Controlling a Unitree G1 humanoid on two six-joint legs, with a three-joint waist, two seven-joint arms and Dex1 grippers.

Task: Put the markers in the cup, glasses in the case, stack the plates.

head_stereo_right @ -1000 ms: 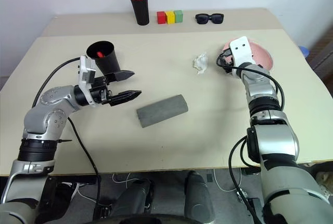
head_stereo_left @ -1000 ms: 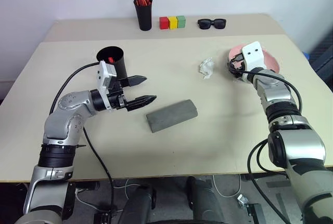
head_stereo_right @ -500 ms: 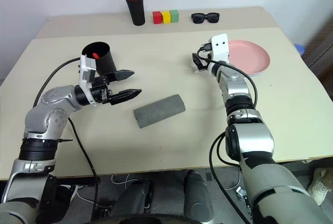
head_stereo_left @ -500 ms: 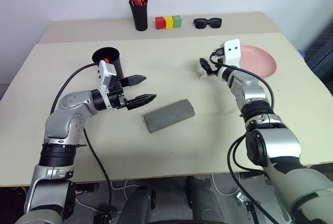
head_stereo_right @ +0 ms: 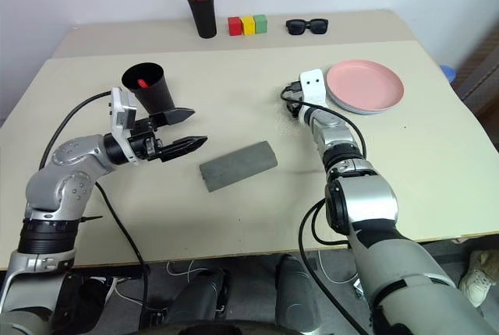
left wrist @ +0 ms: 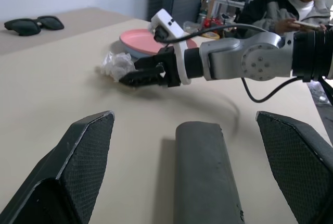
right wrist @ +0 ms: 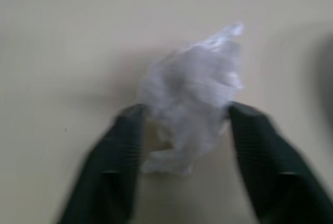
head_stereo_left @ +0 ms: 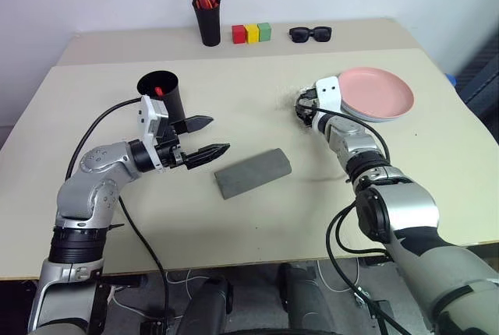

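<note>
- Right wrist view has the right gripper (right wrist: pixel 182 130) straddling a crumpled clear plastic wad (right wrist: pixel 190 114), one black finger on each side; whether it is gripped yet I cannot tell.
- Risk, as I judge it: the wad is light and springy, so it may squirt out sideways or be pushed along the table (head_stereo_left: pixel 390 171) if the jaws close off-centre.
- Left gripper (head_stereo_left: pixel 207 139) hangs wide open and empty just beside the grey case (head_stereo_left: pixel 254 172), which lies shut; a careless sweep could shove it.
- Pink plate sits on the blue plate (head_stereo_left: pixel 376 94), already stacked; the black cup (head_stereo_left: pixel 161 93) holds a red marker (head_stereo_left: pixel 158 89).
- Compared with a second ago, the right arm has swung from over the plates to the wad, and its jaws have narrowed.
</note>
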